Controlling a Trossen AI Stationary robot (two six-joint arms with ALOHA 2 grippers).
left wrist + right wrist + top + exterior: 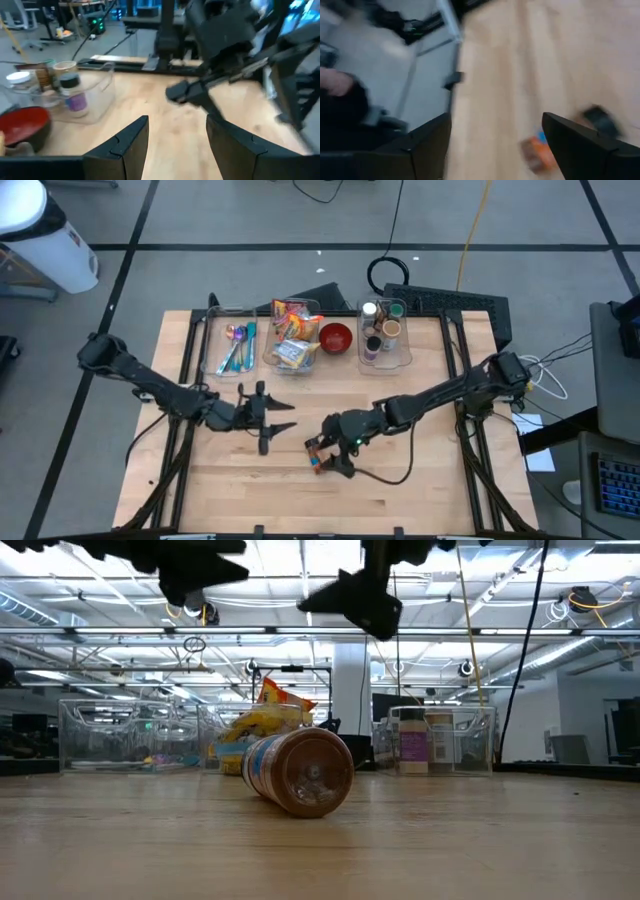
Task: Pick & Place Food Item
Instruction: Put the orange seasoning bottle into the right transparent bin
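A food jar with a brown bottom and an orange and blue label lies on its side on the wooden table, bottom toward the near edge. In the high view the jar is near the table's middle. My right gripper hangs open just above it. The right wrist view shows the jar blurred, below the spread fingers of my right gripper. My left gripper hovers open to the jar's left and is empty in its own view. In the low view, both grippers are clear above the jar.
Along the far edge stand a clear bin of cutlery, a bin of snack packets, a red bowl and a bin of small jars. Bare wood lies toward the near edge.
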